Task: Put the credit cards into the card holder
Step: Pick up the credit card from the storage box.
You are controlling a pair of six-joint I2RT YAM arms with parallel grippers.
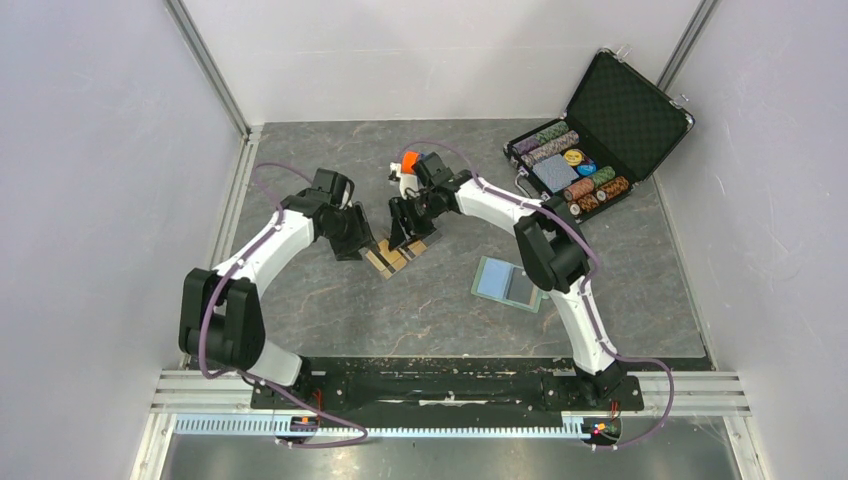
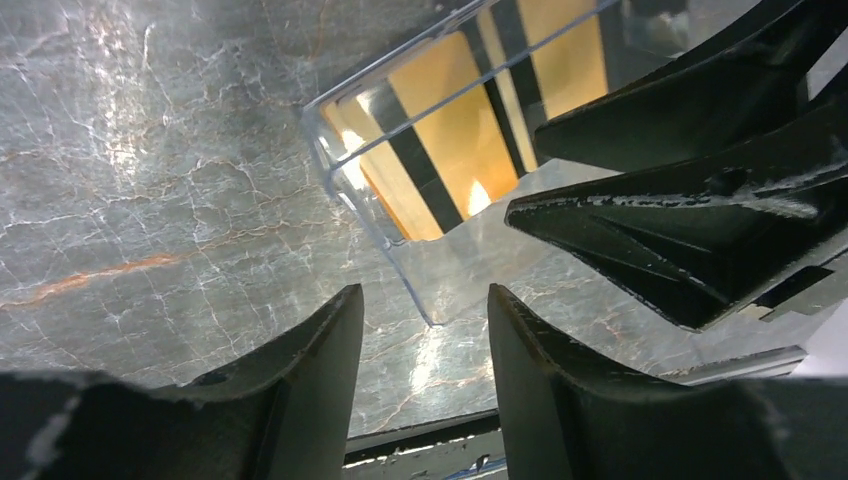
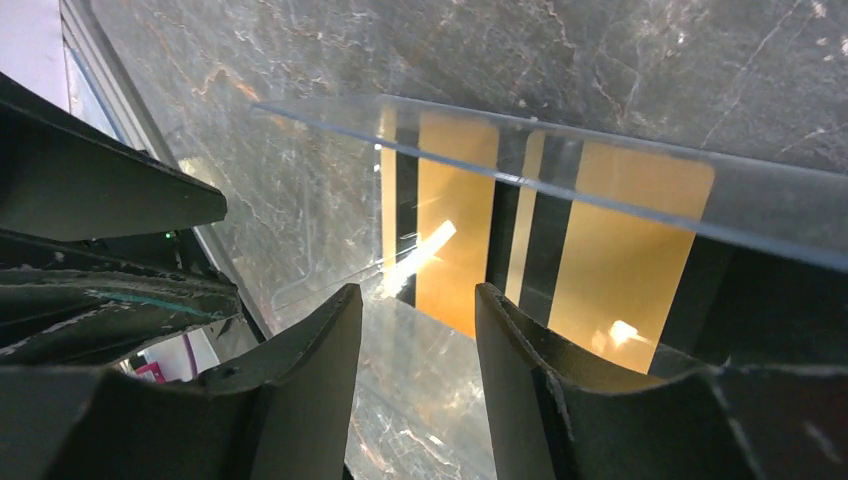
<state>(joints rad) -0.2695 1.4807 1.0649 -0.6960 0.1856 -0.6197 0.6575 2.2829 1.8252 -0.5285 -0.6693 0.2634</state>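
The orange-gold and black credit cards (image 1: 393,256) lie in a clear plastic tray (image 1: 412,247) at the table's middle. In the left wrist view the cards (image 2: 450,140) show through the tray, whose near corner (image 2: 425,312) points between my open left gripper (image 2: 425,292). In the right wrist view the cards (image 3: 455,220) lie behind the tray's clear wall (image 3: 600,190), just ahead of my open right gripper (image 3: 418,290). Both grippers hover at the tray, left (image 1: 360,243) on its left side, right (image 1: 405,236) on its far side. The card holder (image 1: 508,283) lies open, pale blue inside, to the right.
An open black chip case (image 1: 598,135) stands at the back right. An orange-and-blue toy car (image 1: 410,163) sits behind the right gripper. Walls enclose the table on three sides.
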